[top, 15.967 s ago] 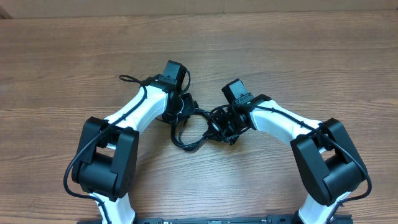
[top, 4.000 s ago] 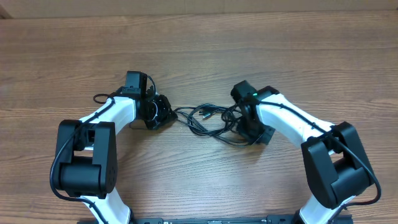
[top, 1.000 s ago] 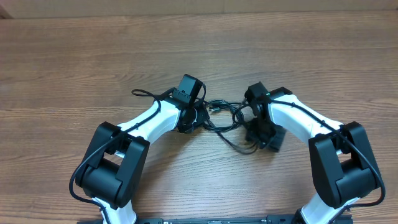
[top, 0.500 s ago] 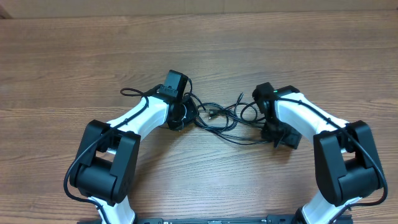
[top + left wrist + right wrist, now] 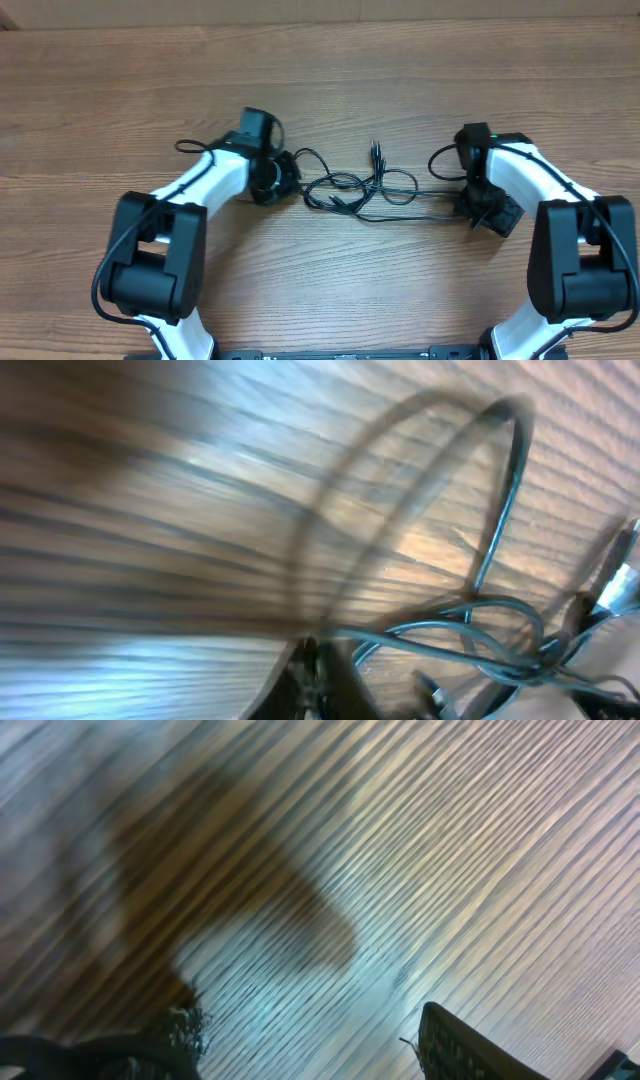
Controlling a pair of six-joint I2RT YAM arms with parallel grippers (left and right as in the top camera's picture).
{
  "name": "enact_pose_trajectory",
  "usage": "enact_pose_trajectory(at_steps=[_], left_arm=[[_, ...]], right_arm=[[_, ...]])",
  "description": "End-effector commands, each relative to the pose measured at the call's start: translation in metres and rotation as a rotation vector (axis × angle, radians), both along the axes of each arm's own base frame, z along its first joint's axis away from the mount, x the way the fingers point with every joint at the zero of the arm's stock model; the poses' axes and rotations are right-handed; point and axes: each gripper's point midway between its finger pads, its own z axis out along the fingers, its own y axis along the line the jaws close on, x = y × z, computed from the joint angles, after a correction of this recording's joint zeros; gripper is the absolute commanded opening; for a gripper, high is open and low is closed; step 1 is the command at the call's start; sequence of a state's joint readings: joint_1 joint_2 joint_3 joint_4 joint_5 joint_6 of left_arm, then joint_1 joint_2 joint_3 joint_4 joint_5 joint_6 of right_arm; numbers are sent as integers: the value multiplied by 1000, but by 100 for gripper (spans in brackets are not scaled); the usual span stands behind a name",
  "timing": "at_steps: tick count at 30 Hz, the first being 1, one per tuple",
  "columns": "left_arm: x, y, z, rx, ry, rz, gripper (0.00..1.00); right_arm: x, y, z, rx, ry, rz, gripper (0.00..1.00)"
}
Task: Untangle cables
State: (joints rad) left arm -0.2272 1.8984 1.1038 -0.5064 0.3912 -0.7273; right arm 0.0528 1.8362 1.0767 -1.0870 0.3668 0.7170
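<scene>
The thin black cables [image 5: 365, 190] lie strung out in loose loops on the wooden table between my two grippers, with a small plug [image 5: 375, 150] pointing away at the middle. My left gripper [image 5: 278, 180] sits at their left end. In the left wrist view it [image 5: 318, 680] is shut on a cable strand [image 5: 420, 635] that runs out to the tangle [image 5: 500, 655]. My right gripper [image 5: 490, 212] is at the right end of the cables. In the blurred right wrist view it [image 5: 310, 1045] stands open, with only bare wood between its fingers [image 5: 470, 1040].
Each arm carries its own thicker black cord, looping out at the left [image 5: 195, 147] and at the right [image 5: 440, 160]. The table's far edge [image 5: 320, 24] runs along the top. Both arm bases [image 5: 155, 270] stand at the near edge.
My left gripper has stayed about where it was with its strand and my right arm has swung right, its jaws opening wider. The cables have spread from a tight bunch into a longer line.
</scene>
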Motion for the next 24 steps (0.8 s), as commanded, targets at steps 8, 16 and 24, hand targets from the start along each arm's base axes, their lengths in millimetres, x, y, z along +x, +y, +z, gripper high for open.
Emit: enact_pose_trajectory(at_steps=[8, 16, 24], left_arm=[[16, 113, -18, 213, -15, 151, 4], [-10, 67, -2, -13, 61, -23, 6], [-52, 5, 18, -21, 182, -242, 15]], right_arm=[[5, -6, -22, 100, -6, 45, 76], [26, 67, -29, 542, -88, 155, 71], [13, 67, -27, 545, -38, 143, 69]])
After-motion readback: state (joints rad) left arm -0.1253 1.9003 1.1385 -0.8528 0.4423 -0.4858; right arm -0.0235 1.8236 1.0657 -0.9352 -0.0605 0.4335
